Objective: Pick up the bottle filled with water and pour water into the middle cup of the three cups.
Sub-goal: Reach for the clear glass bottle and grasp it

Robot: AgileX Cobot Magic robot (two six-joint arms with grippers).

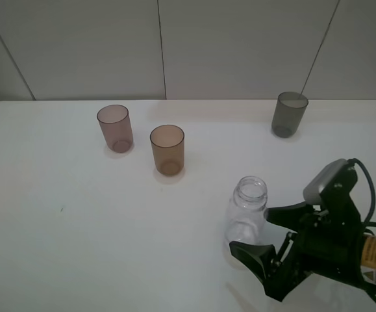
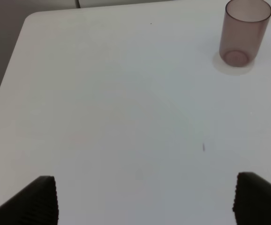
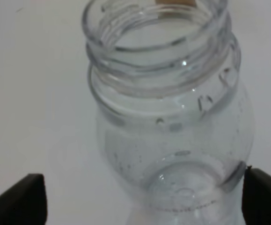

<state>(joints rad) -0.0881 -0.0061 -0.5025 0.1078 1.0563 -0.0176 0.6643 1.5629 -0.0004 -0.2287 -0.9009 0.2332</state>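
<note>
Right claw (image 1: 249, 229) sat nearest, low at the front right of the bench (image 1: 77, 227). It was spread wide, one finger on each side of the bottle (image 1: 247, 211). Right wrist view: both fingertips (image 3: 27, 201) flanked the bottle's lower body. One stood apart from the plastic; the other looked very near or touching, couldn't tell which. Nothing pinched yet.

Bottle stood upright on the bench, uncapped, right of centre and toward the front. Droplets showed on its inside wall. Water level was hard to read through the clear plastic.

Cups, all upright, mouths up:
- amber cup (image 1: 167, 150): back-left of the bottle, the nearest of the three to it and the middle one going left to right. Its lower part showed behind the bottle's mouth in the right wrist view.
- pink cup (image 1: 115, 128): just beside the amber cup, to its left and a little further back, not touching.
- grey cup (image 1: 289, 114): well apart from both, at the back right near the wall (image 1: 239, 45).

Right arm's body lay on the bottle's front-right side, away from the cups. A black cable (image 1: 369, 188) looped behind it.

Left claw (image 2: 144, 199) was spread too, gripping nothing, above the left part of the bench. Its camera caught the pink cup and a small dark speck (image 2: 203, 147) on the bench surface.
</note>
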